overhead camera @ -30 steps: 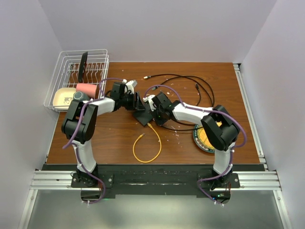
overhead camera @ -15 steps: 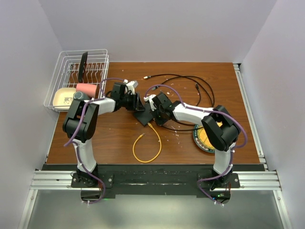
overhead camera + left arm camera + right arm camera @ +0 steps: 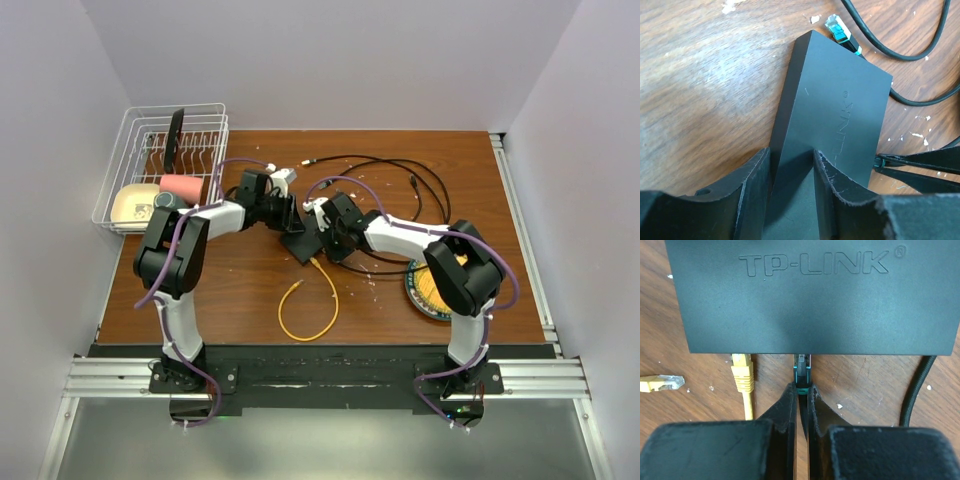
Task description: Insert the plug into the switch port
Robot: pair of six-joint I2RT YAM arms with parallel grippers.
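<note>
Right gripper (image 3: 801, 391) pinched the stiff plug (image 3: 801, 369) by its boot, seemingly part-seated ahead; left gripper (image 3: 792, 161) clamped the light, slick switch (image 3: 832, 100).

Wire rack (image 3: 200, 125); round plate (image 3: 419, 291), perhaps.

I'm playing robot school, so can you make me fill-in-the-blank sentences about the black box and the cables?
1. The switch says ____ on top.
2. The left gripper is shut on the ____.
3. Beside the plug held by the right gripper runs a ____ cable.

Missing words: TP-LINK; switch; yellow.
</note>
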